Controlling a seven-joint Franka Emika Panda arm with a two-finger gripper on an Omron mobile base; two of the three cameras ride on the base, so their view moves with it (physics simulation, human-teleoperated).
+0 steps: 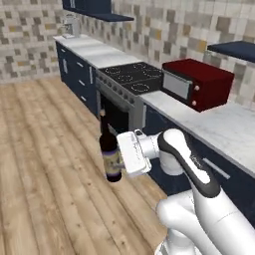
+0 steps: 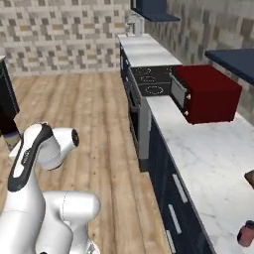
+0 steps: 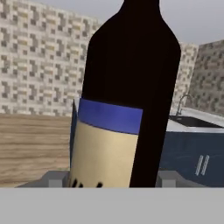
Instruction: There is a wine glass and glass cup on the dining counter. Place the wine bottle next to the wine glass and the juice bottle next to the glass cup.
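The wine bottle (image 1: 110, 157) is hanging upright in the air above the wooden floor (image 1: 45, 164), off any bench, with the tool (image 1: 121, 155) closing on its lower body from the side. In the left base view its dark neck is pointing up and its tan label is sitting level with the white hand. In the hand view the bottle (image 3: 124, 94) is standing very close to the camera, its tan label topped by a blue band, and a grey finger (image 3: 52, 178) is showing at each side of its base, so the tool is gripping the wine bottle. In the right base view the bottle's dark body (image 2: 7, 106) is showing at the far left edge, over the floor.

Beyond the bottle in the hand view, the dining bench (image 3: 192, 124) is lying in the distance to the right, white-topped over navy fronts, with its black sink (image 3: 190, 120) and curved tap (image 3: 183, 103).

Along the wall, the kitchen bench (image 2: 198, 149) of white marble is carrying a red microwave (image 1: 197, 82), with a black stove (image 1: 134, 78) beside it. In the right base view the juice bottle (image 2: 245, 233) is standing on this bench near the lower right corner, well apart from the wine bottle.
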